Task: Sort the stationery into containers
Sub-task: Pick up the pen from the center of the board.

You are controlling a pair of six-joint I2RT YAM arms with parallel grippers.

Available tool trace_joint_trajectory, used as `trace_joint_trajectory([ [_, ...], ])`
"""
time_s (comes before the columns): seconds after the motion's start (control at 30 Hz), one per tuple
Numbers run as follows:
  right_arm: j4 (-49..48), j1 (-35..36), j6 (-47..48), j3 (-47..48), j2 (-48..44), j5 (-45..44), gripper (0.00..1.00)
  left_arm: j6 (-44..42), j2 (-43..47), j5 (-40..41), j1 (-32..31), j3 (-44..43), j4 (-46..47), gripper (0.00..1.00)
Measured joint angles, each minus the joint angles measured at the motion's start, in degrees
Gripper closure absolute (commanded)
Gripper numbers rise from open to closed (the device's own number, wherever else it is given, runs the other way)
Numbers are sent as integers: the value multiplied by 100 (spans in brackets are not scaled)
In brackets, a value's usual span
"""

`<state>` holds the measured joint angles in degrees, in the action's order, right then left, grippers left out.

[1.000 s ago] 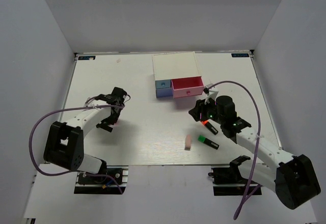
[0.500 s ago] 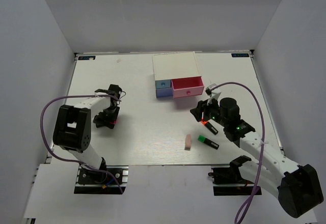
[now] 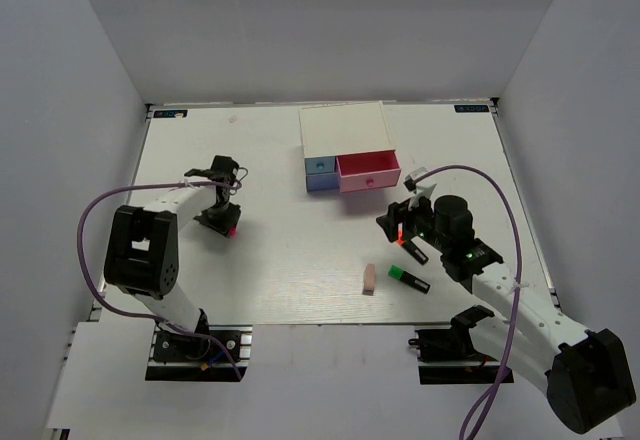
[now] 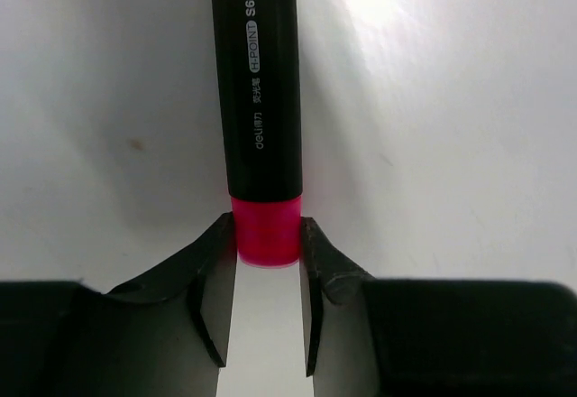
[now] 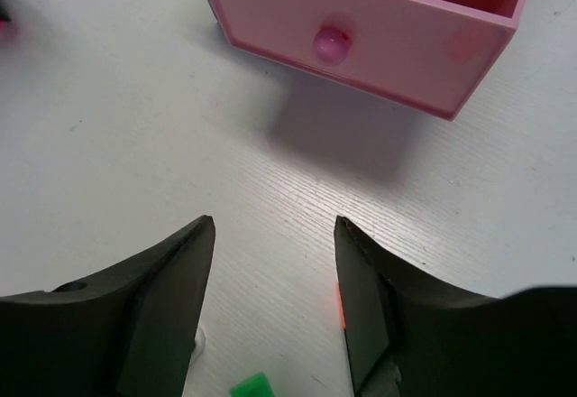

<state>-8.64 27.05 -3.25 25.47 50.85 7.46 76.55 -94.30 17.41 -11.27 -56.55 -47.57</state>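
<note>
Left gripper (image 4: 266, 239): closed on the pink cap of a black highlighter (image 4: 258, 90) lying on the table (image 3: 280, 160), left of centre, bare surface all round.
Right gripper (image 5: 275, 262): open, holding nothing, just in front of the pulled-out pink drawer (image 5: 379, 45).
Orange-capped highlighter (image 3: 413, 251), green-capped highlighter (image 3: 408, 279), beige eraser (image 3: 369, 278): near the front edge, each apart.

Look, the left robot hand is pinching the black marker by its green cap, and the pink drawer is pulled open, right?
Nearly. The cap is pink, not green: the left wrist view shows the left gripper closed on the pink cap of the black marker. The rest stands: the pink drawer is pulled open.
</note>
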Motion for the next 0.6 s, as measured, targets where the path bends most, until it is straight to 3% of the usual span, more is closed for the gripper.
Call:
trace_joint_trajectory([
  [0.13, 24, -72, 310, 0, -2, 68, 71, -1491, 87, -588, -208, -411, 511, 100],
  [0.17, 26, -90, 376, 0, -4, 111, 74, -1969, 197, -839, -249, -417, 769, 100],
  [0.33, 142, -184, 772, 0, -33, 466, 83, -3700, 1132, -2286, -446, -363, 2070, 100],
  [0.43, 223, -223, 903, -7, -59, 592, 83, -4465, 1451, -3108, -564, -487, 2806, 100],
  [0.6, 267, -304, 1025, -85, -188, 595, 78, -5512, 870, -4363, -850, -1373, 3497, 100],
])
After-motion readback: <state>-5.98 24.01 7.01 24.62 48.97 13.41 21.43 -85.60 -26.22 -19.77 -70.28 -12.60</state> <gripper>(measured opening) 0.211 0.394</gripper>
